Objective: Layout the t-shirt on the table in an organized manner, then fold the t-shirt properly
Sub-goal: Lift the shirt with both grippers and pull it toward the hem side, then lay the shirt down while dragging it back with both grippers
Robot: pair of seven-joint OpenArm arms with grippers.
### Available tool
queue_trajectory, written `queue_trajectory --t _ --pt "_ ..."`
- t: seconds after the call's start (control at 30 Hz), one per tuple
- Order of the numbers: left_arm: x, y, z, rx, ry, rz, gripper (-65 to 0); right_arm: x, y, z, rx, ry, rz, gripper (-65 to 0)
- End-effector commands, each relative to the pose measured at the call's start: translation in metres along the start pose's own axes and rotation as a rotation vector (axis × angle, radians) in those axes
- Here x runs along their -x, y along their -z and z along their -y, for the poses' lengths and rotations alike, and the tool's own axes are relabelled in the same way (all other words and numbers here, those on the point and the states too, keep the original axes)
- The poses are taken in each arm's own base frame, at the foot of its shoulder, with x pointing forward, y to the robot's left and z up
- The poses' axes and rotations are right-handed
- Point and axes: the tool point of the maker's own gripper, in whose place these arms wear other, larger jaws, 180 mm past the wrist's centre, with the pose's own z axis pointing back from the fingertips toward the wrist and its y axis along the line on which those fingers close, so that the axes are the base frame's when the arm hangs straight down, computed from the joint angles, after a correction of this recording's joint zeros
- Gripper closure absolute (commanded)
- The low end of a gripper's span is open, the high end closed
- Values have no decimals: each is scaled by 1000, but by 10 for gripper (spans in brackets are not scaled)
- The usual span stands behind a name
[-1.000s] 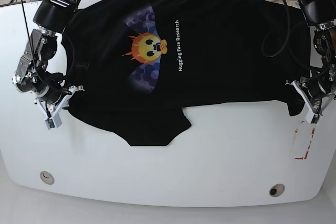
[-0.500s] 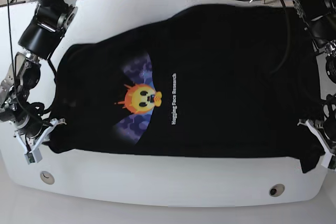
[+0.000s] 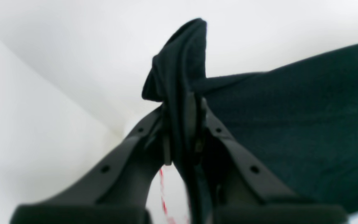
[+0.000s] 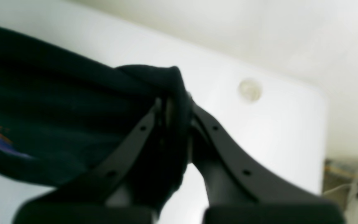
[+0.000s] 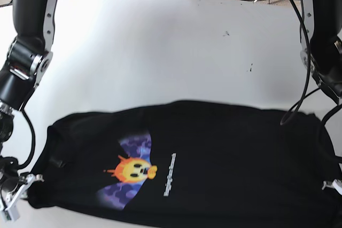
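Since the earlier frames, the t-shirt [image 5: 181, 169] has been lifted off the bench [image 5: 160, 46] and carried through the air, and both arms have been drawn back toward the camera with it. It is now held up in the air above the near part of the white surface, print side up, with the orange sun face [image 5: 136, 170] and the line of white lettering [image 5: 172, 173] turned sideways in the base view. The far half of the bench is left bare apart from a few dark specks [image 5: 227, 33].

The left gripper [image 3: 183, 124] is seen with its jaws closed tight on a bunched fold of black cloth, which sticks up past the tips. Red tape marks [image 3: 163, 193] are visible on the bench beneath it. The right gripper [image 4: 174, 115] is likewise clamped on a gathered corner of the shirt, near a round hole [image 4: 249, 90] in the bench corner. The cloth is held taut between the two grips.
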Motion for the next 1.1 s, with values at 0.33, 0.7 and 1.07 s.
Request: queue_trajectory --t 0.33,0.7,1.07 --pt "-116 -36 -51 -109 19 220 0 -151 -79 36 134 -132 220 0" --pt "-56 -20 -39 -84 6 68 0 -99 -74 33 90 -71 141 -2" --pt "73 -22 20 88 -84 -114 0 31 -63 3 53 -94 -19 -2"
